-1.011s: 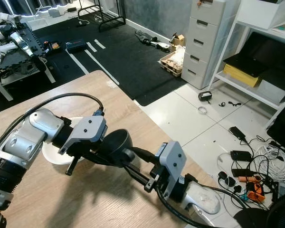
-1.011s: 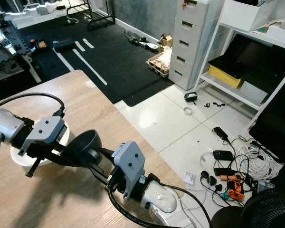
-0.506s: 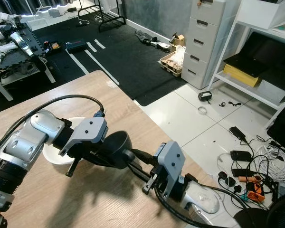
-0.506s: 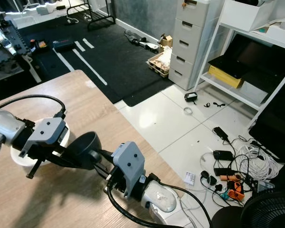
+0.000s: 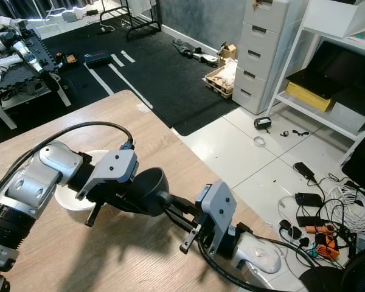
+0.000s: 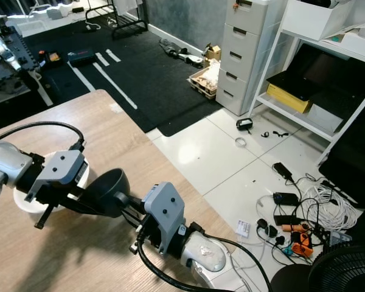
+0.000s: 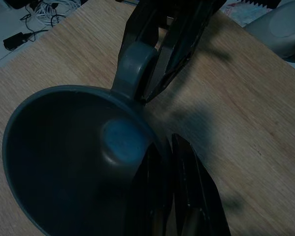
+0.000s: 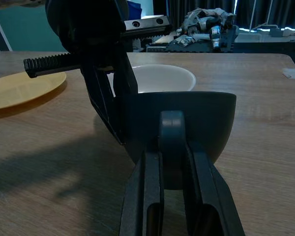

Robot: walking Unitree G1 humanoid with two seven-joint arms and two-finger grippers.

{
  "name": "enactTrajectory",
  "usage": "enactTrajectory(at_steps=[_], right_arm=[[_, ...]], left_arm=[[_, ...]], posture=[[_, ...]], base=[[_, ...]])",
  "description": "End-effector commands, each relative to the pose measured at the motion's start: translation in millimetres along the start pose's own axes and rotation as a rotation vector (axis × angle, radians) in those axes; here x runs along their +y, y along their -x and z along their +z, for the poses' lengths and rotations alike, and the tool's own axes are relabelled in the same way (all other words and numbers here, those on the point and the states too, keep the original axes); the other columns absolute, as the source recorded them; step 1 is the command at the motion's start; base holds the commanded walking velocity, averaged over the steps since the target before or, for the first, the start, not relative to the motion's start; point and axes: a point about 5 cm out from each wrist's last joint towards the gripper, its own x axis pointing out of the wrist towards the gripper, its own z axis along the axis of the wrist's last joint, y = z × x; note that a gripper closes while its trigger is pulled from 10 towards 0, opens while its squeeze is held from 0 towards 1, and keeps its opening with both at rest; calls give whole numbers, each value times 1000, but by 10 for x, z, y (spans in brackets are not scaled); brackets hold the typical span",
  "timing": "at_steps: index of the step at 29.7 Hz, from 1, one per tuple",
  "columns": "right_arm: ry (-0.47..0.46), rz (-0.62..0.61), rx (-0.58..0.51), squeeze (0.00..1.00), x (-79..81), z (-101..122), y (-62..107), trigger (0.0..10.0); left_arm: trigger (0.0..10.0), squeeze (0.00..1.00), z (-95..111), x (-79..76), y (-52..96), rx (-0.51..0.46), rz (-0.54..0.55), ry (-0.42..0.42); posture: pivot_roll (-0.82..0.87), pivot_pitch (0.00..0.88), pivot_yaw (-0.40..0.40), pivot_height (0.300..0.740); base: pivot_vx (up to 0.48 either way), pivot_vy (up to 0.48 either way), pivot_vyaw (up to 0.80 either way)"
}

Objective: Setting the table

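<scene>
Background, upper right of head view: grey drawer unit (image 5: pixel 264 52) against the wall, white shelving (image 5: pixel 328 115) beside it holding a yellow box (image 5: pixel 312 95); a cardboard box (image 5: pixel 222 79) sits on the floor just left of the drawers at the edge of the black mat (image 5: pixel 146 73). White tile floor (image 5: pixel 231 146) at lower right is littered with tangled cables and chargers (image 5: pixel 322 213), with a black fan (image 5: pixel 359 274) in the bottom right corner. Upper left: cluttered dark workbench (image 5: pixel 18 55) with tools, and a black rack (image 5: pixel 134 15) at top centre.
</scene>
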Motion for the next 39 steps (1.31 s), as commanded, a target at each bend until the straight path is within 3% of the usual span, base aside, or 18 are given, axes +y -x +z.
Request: enactTrajectory(at_steps=[1, 2, 10, 11, 12, 13, 15, 17, 23, 26, 29, 34, 39], right_arm=[[-60, 15, 20, 0, 65, -80, -39, 0], [-60, 14, 20, 0, 64, -80, -38, 0], [-63, 6, 21, 0, 58, -84, -34, 0], [-63, 6, 22, 0, 58, -86, -33, 0], [-63, 6, 22, 0, 58, -86, -33, 0], [-63, 1, 24, 0, 53, -89, -31, 10000], [-61, -3, 27, 0, 49, -94, -26, 10000], [-53, -19, 39, 0, 21, -119, 17, 10000], [-12, -18, 92, 0, -7, -217, 161, 10000], [4, -7, 118, 0, 4, -263, 202, 10000], [38, 42, 208, 0, 32, -387, 405, 10000], [56, 66, 268, 0, -28, -403, 601, 10000], [45, 31, 254, 0, -105, -371, 599, 10000]], left_arm=[[10000, 78, 129, -55, -135, -45, -76, -108], [10000, 1000, 129, -47, -138, -50, -68, -104], [10000, 1000, 166, 36, -121, -59, 14, -120], [10000, 878, 174, 45, -99, -57, 19, -117], [10000, 878, 174, 45, -99, -57, 19, -117], [10000, 0, 189, 42, -57, -54, 15, -112], [10000, 0, 209, 24, 10, -49, 5, -107], [10000, 0, 253, -21, 192, -31, 8, -92], [10000, 0, 243, -54, 374, -9, 83, -60], [10000, 0, 232, -50, 386, -16, 113, -52], [10000, 0, 216, -42, 371, -73, 217, -14], [10000, 0, 185, -107, 299, -109, 240, 28], [10000, 0, 172, -134, 226, -133, 252, 55]], posture=[[124, 182, 206, 740], [124, 182, 206, 740], [129, 183, 204, 740], [129, 183, 204, 740], [129, 183, 204, 740], [132, 183, 205, 740], [134, 183, 204, 740], [139, 182, 200, 740], [146, 179, 189, 740], [141, 181, 180, 740], [123, 184, 161, 740], [112, 189, 155, 740], [105, 192, 151, 740]], base=[[0, 0, 0], [0, 0, 0], [0, 0, 0], [0, 0, 0], [0, 0, 0], [0, 0, 0], [0, 0, 0], [0, 0, 0], [0, 0, 0], [0, 0, 0], [0, 0, 0], [0, 0, 0], [0, 0, 0]])
